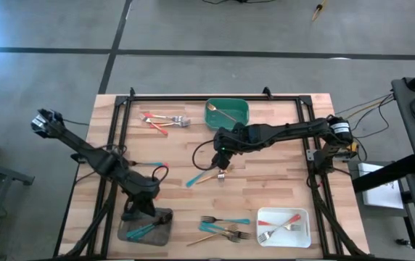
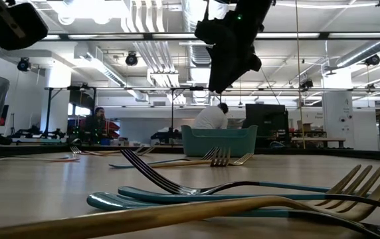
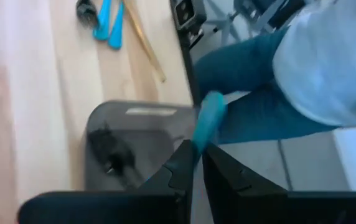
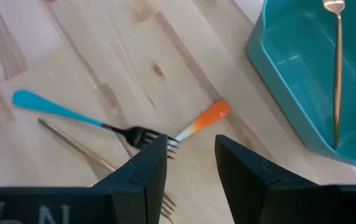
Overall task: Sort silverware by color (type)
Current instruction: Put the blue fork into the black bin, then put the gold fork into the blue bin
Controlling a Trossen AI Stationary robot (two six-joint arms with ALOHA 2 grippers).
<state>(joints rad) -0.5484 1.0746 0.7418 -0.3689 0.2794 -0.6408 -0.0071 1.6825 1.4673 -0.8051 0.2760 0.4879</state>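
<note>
Right claw (image 4: 190,163) is hovering part open over a little pile mid-tabletop (image 1: 280,174): an orange fork (image 4: 198,126), a teal fork (image 4: 84,116) and a gold piece (image 4: 72,146) all crossing at the heads. I'd drop straight onto the orange handle, away from the tangle, so only that one comes up. Left claw (image 3: 198,163) sits over the grey tray (image 3: 142,134), nearly shut with a teal handle (image 3: 208,119) between the fingers; looks like it's mid-release, so let it fall clear before lifting.
</note>
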